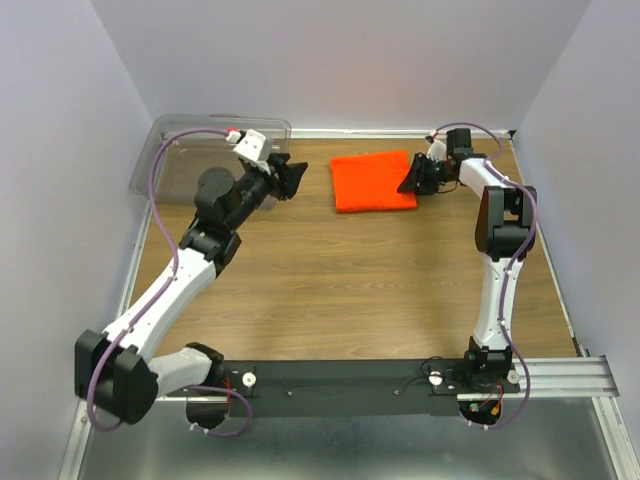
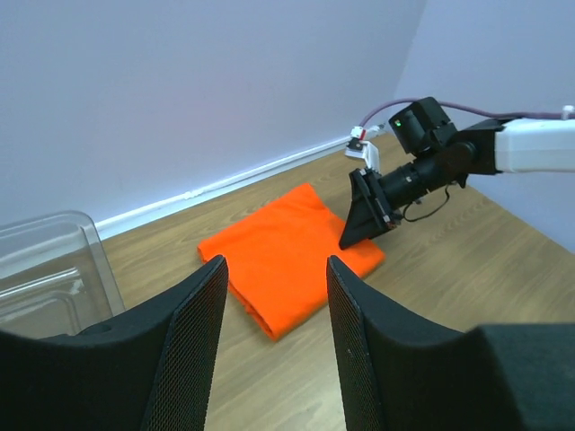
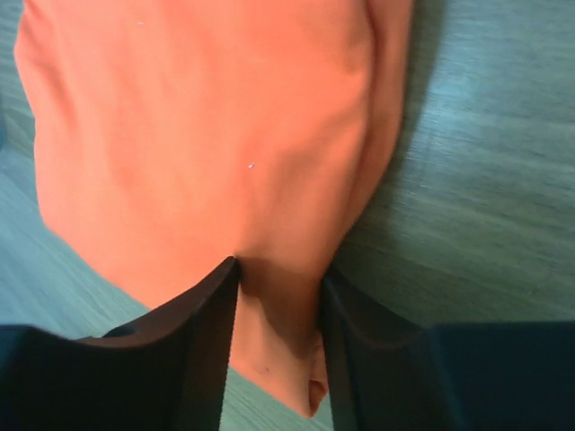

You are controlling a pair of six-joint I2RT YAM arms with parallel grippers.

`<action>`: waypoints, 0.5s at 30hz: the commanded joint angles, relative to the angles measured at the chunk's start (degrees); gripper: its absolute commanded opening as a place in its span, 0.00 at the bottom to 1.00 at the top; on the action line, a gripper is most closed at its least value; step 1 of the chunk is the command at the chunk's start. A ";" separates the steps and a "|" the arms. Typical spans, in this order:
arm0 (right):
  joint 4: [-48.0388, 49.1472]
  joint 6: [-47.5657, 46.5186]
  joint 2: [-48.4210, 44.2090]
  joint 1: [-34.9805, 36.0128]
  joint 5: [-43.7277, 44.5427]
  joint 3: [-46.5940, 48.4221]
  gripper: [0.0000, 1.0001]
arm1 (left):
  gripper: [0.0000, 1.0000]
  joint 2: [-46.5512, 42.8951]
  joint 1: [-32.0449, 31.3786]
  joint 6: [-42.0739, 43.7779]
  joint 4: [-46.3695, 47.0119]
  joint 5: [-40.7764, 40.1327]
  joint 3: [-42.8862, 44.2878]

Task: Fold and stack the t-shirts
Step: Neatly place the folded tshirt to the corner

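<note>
Item: one folded orange t-shirt [image 1: 372, 181], flat on the wooden counter [image 1: 350, 280]. We record the right hand [image 3: 278, 269] open, its fingers parted astride the shirt's edge, with fabric showing between them. Left hand [image 2: 274, 265] open and holding nothing; the shirt lies ahead of it, well apart. Clear plastic bin [image 1: 175, 165] to that hand's left.

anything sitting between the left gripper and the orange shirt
Nothing visible. Only bare table lies between the left gripper and the folded t-shirt. The clear bin sits on that gripper's other side, and the right gripper is at the shirt's opposite edge.
</note>
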 commanded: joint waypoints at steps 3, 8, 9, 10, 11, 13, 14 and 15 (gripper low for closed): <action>-1.56 2.02 0.92 -2.73 -0.32 -1.87 0.29 | 0.57 -8.53 -0.05 -1.50 -2.54 0.27 -4.39; -2.17 0.79 -0.92 -7.21 -0.67 -3.37 0.02 | 0.57 -12.32 -0.14 -2.90 -3.78 1.85 -8.17; -2.44 0.27 -1.71 -8.00 -0.23 -3.72 0.01 | 0.57 -13.54 -0.14 -2.99 -3.95 2.12 -9.30; -2.96 -0.96 -1.89 -9.83 0.29 -4.16 0.01 | 0.57 -14.16 -0.14 -3.34 -4.13 2.29 -9.92; -4.36 -1.58 -2.15 -10.72 1.08 -4.25 0.01 | 0.57 -14.78 -0.14 -3.52 -4.30 2.30 -10.54; -6.56 -4.90 -2.59 -13.44 2.40 -3.64 0.01 | 0.57 -16.45 -0.14 -3.96 -4.39 2.56 -12.21; -8.40 -6.49 -2.86 -14.24 5.11 -3.55 0.01 | 0.57 -16.89 -0.14 -4.05 -4.57 2.65 -12.65; -9.03 -7.90 -3.30 -15.03 6.61 -3.72 0.01 | 0.57 -17.85 -0.14 -4.22 -4.66 2.82 -13.35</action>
